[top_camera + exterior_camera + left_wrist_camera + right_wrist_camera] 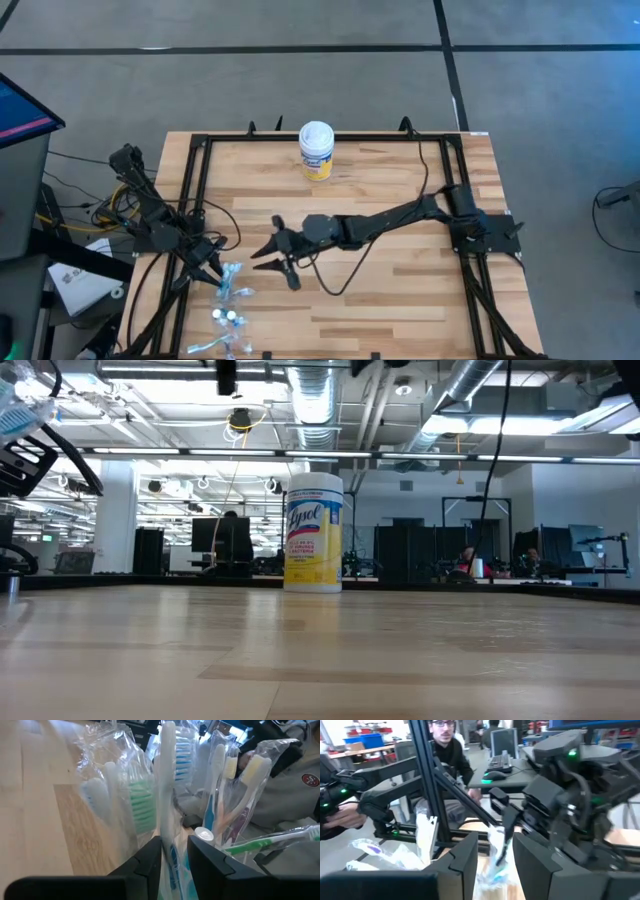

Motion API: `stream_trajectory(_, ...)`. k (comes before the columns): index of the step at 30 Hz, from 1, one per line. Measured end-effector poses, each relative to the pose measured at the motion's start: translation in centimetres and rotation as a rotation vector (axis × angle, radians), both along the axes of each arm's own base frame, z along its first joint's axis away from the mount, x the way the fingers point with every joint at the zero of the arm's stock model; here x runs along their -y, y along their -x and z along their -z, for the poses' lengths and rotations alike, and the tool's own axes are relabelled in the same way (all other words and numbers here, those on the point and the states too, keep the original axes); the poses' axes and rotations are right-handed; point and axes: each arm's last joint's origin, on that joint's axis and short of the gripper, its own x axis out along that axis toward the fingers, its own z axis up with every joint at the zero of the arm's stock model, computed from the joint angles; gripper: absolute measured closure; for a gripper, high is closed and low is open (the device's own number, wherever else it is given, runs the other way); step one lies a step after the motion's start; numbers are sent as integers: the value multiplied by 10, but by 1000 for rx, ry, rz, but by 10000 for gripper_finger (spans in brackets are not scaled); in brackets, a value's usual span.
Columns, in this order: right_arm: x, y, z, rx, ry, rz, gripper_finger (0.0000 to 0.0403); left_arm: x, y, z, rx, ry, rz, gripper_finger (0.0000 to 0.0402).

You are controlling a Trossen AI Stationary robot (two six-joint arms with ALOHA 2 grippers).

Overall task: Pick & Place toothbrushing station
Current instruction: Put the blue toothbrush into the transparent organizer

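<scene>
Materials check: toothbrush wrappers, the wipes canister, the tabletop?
Toothbrush wrappers: thin clear plastic film, glossy; they crinkle and the bristles show through. Wipes canister: looks like rigid plastic with a printed yellow and white label and a white lid. Tabletop: light wood planks, probably butcher block, with visible grain and seams and a satin finish.

"Lysol" on the wipes canister (314, 532)

The surface (400, 290) is pale wood in planks, matt with visible grain. The toothbrushes (167, 780) are smooth plastic, wrapped in clear, crinkled, glossy film. The wipes canister (314, 532) is glossy plastic with a printed label. The left gripper (175, 865) is matt black plastic.
</scene>
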Motion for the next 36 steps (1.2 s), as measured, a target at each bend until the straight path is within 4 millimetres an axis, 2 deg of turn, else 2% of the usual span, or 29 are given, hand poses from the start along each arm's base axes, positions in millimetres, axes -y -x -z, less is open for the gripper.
stream_trajectory(6,-8,-32,9,-62,19,-64,292,0,0,0,0,0,0,311)
stream_trajectory(11,-12,-50,14,-80,23,-92,291,0,0,0,1,1,0,311)
stream_trajectory(20,-14,-60,8,-25,19,-111,292,0,0,0,5,3,0,311)
stream_trajectory(26,-14,-63,17,-36,18,-84,292,0,0,-1,14,2,-6,311)
stream_trajectory(36,-14,-63,19,-40,19,-70,292,-3,-3,-2,55,-13,-143,311)
